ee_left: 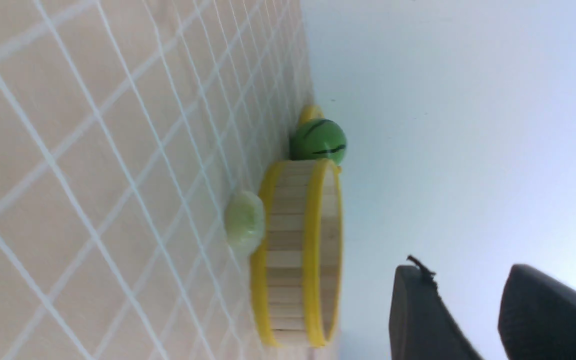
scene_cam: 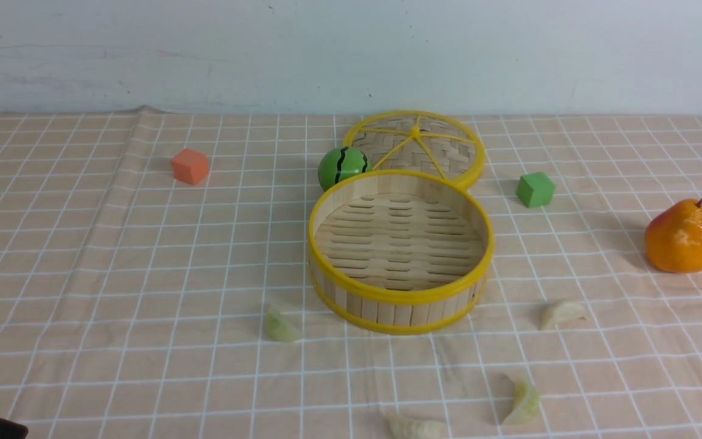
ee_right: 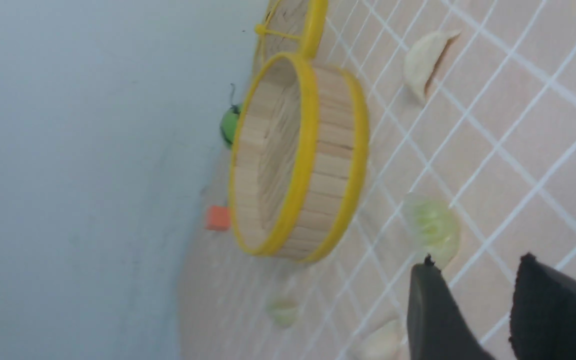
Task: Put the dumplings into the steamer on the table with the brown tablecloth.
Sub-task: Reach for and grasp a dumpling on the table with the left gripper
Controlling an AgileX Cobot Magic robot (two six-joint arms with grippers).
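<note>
The steamer stands empty mid-table on the brown tablecloth. Several dumplings lie on the cloth around its near side: a pale green one to the front left, a cream one to the front right, and two nearer me. My left gripper is open and empty, well back from the steamer and the green dumpling. My right gripper is open and empty, its fingertips high above the table, well away from the green dumpling, with the steamer beyond.
The flat woven lid lies behind the steamer, with a green watermelon ball beside it. An orange cube sits far left, a green cube right of the lid, a pear far right. A wall stands behind.
</note>
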